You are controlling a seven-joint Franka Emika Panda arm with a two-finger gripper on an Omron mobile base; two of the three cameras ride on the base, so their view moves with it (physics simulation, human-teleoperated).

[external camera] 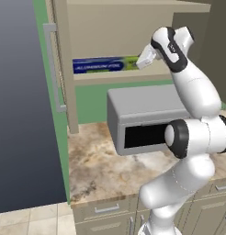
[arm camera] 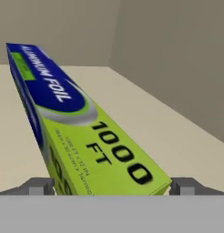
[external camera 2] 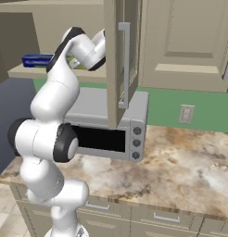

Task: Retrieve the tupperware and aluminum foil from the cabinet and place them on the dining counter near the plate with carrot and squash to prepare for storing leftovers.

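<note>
Fingers [arm camera: 112, 185] spread wide, straddling the near end of the long blue-and-green aluminum foil box [arm camera: 82, 136]; it lies on the cabinet shelf [arm camera: 145, 118], long axis running left-right along it.

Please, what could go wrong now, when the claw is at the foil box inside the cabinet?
The open claw straddles only the near end of the long foil box; gripped there, the box may droop or twist out when lifted.

The open cabinet door hangs close beside the arm, so pulling back may knock it.

Below the shelf stands the toaster oven; a dropped box could hit it.
</note>
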